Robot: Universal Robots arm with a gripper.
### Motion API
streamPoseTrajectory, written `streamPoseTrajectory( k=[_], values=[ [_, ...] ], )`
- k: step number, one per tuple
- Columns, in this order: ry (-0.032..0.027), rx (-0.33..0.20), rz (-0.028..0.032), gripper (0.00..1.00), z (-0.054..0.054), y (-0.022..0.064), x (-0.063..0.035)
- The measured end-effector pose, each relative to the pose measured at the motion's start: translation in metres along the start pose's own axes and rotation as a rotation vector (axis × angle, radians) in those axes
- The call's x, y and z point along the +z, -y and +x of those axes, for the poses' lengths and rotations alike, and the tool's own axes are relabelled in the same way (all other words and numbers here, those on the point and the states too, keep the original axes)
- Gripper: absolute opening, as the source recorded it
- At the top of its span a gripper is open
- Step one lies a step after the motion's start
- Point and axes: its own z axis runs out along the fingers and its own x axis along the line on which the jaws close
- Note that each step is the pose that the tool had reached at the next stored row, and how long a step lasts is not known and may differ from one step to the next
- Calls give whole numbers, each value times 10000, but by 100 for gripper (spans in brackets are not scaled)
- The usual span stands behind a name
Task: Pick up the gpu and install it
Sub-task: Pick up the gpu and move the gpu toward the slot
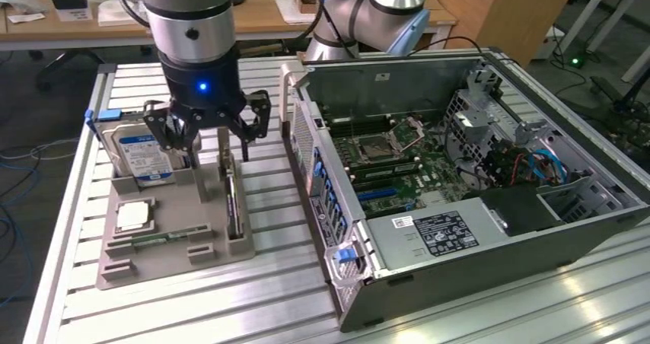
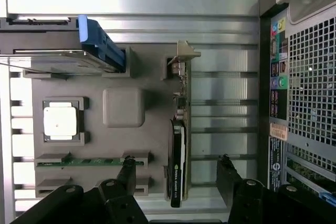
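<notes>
**Gripper straddling the gpu, nothing held**

Gripper [image 1: 216, 150] is hovering over the gray fixture tray [image 1: 163, 272] with its jaws spread wide and empty. The gpu [image 2: 177, 153] is standing on edge in the tray's slots directly beneath the gripper, running lengthwise between the two fingers [image 2: 126, 170]. I cannot tell from the exterior view whether the fingertips are already lower than the card's top edge; probably they are just above it.

Grasp step, as I judge it:
- The card is sitting nearer the case-side finger than the tray-side one, so centring is worth a check.
- The pads should be meeting the flat faces squarely, jaws parallel to the card.
- A tilted approach would be risking a scrape on the card's top edge.

Edges and room:
- On the case side of the gripper, bare table [image 2: 220, 114] slats are giving open room, then the computer case [image 2: 299, 77] wall is rising nearby.
- On the other side, the memory stick [image 2: 86, 161] and its slot blocks are lying close to the finger.
- Beyond the gripper on that side, the processor [image 2: 60, 120] and the hard drive [image 1: 137, 150] are standing well apart from the card.
</notes>
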Motion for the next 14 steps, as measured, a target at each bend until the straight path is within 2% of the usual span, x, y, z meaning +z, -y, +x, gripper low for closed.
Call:
streamPoseTrajectory(
  k=[3, 5, 6, 7, 8, 14],
  values=[
    [-1, 1, 1, 72, -25, 4, 52],
    [-30, 0, 12, 72, -39, 12, 76],
    [-43, 1, 46, 72, -43, 12, 80],
    [-47, 0, 116, 72, -47, 13, 82],
    [-50, -1, 158, 72, -50, 14, 92],
    [-130, -216, 161, 72, -55, 22, 199]
  ],
)
